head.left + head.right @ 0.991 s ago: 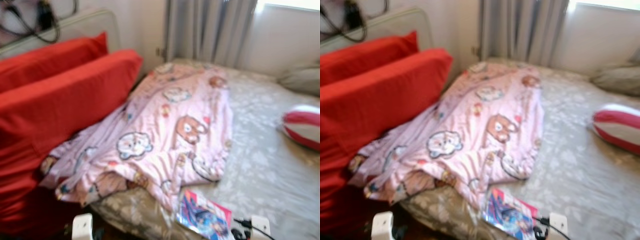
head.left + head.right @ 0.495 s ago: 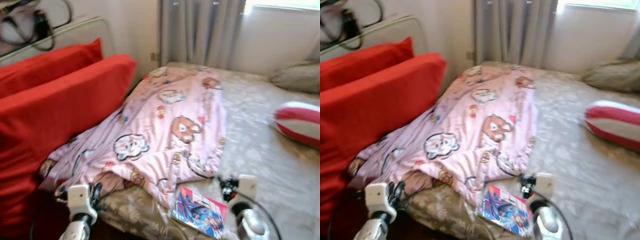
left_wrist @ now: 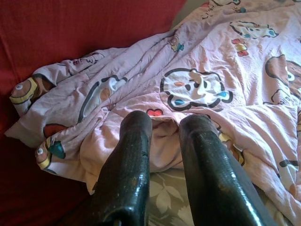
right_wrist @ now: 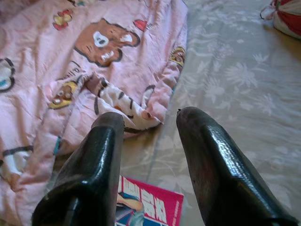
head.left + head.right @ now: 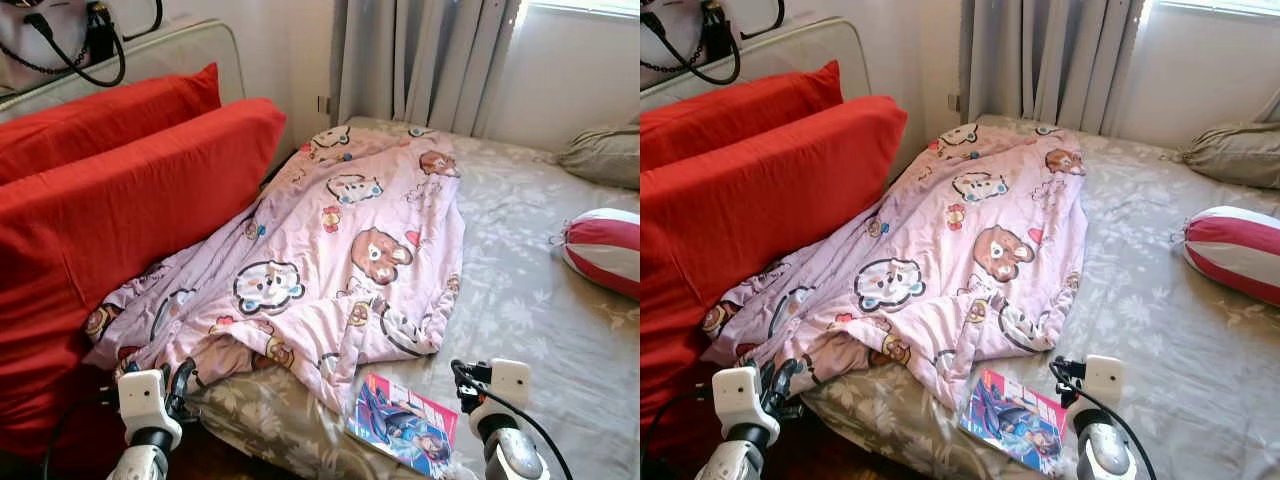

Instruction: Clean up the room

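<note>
A crumpled pink cartoon-print blanket lies across the left half of the bed, its lower edge hanging near the bed's corner. A colourful magazine lies on the grey floral sheet just below the blanket's hem. My left gripper hovers at the bed's near-left corner, open, its fingertips just short of the blanket's folded edge. My right gripper is open above the sheet beside the magazine, pointing at the blanket's hem. Neither holds anything.
Two big red pillows lean against the headboard on the left, with a handbag on top. A red-and-white striped cushion and a grey pillow lie at the right. Grey curtains hang behind the bed.
Both arms have risen into view at the bottom edge since a second ago, then dropped slightly. The camera has shifted and the picture has sharpened. Bedding has not moved.
</note>
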Robot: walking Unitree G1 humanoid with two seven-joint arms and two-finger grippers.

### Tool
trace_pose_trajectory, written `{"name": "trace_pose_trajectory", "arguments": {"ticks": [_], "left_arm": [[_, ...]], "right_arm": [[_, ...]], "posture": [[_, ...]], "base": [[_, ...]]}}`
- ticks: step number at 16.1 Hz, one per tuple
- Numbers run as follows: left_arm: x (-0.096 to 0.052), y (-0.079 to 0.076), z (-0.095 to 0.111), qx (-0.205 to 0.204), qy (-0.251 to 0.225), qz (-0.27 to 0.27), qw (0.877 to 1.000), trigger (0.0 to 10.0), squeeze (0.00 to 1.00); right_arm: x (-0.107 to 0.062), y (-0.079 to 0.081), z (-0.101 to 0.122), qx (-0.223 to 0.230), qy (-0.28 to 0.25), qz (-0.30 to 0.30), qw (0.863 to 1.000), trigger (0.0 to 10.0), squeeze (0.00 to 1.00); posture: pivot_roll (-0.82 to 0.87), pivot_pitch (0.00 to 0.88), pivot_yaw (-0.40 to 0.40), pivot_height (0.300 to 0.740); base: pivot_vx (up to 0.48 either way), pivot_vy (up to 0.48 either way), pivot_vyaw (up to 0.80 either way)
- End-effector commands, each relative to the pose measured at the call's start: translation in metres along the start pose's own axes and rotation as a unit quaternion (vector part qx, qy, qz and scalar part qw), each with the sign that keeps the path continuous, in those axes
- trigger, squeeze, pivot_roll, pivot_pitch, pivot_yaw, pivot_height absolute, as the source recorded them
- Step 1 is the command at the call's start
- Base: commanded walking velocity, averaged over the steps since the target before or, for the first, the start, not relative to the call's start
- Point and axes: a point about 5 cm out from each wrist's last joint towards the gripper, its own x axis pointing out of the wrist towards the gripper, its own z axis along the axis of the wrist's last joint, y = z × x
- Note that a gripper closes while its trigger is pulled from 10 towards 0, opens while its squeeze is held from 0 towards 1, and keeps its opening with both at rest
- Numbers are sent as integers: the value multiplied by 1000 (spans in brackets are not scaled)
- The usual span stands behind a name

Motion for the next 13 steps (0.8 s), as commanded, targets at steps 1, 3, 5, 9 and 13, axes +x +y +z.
{"name": "trace_pose_trajectory", "arguments": {"ticks": [1,3,5,9,13], "left_arm": [[-2,1,0,-5,3,1,1000,10000,0],[-2,1,-1,-2,7,-6,1000,10000,0],[-2,0,-1,-3,9,-5,1000,10000,0],[-1,2,0,-4,14,-8,1000,10000,0],[1,2,0,-12,18,-5,1000,10000,0]], "right_arm": [[-1,-1,-5,-10,18,-4,1000,10000,0],[-2,1,-5,-11,15,2,1000,10000,0],[-2,3,-8,-11,21,2,1000,10000,0],[-2,7,-11,-5,30,2,1000,10000,0],[-1,10,-12,-5,36,6,999,10000,0]], "posture": [[77,0,-14,670],[83,0,-14,665],[86,0,-12,665],[93,0,-8,665],[92,0,-4,665]], "base": [[0,0,0],[0,0,0],[0,0,0],[0,0,0],[0,0,0]]}}
